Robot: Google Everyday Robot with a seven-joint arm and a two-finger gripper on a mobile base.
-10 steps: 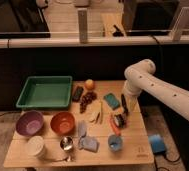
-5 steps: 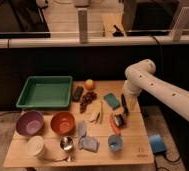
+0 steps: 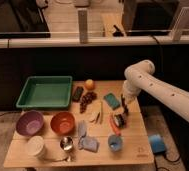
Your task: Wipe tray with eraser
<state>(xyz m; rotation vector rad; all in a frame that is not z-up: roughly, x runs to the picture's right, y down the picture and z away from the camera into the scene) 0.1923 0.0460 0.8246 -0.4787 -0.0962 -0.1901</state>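
The green tray (image 3: pixel 44 91) sits at the back left of the wooden table, with nothing in it. Just to its right, beside the grapes, lies the eraser (image 3: pixel 77 93), a small dark block. My gripper (image 3: pixel 124 108) hangs at the end of the white arm over the right half of the table. It points down, right of the teal sponge (image 3: pixel 112 101) and just above a small dark object (image 3: pixel 119 120). It is well away from the eraser and the tray. Whether it holds anything cannot be made out.
An orange (image 3: pixel 89 83) and dark grapes (image 3: pixel 88 100) lie mid-table. A purple bowl (image 3: pixel 30 123), orange bowl (image 3: pixel 63 122), white cup (image 3: pixel 36 147), metal cup (image 3: pixel 66 144), blue cloth (image 3: pixel 88 142) and blue cup (image 3: pixel 115 143) line the front. A blue box (image 3: pixel 155 143) sits past the right edge.
The gripper has dipped slightly lower toward the table by the teal sponge. Nothing on the table has moved.
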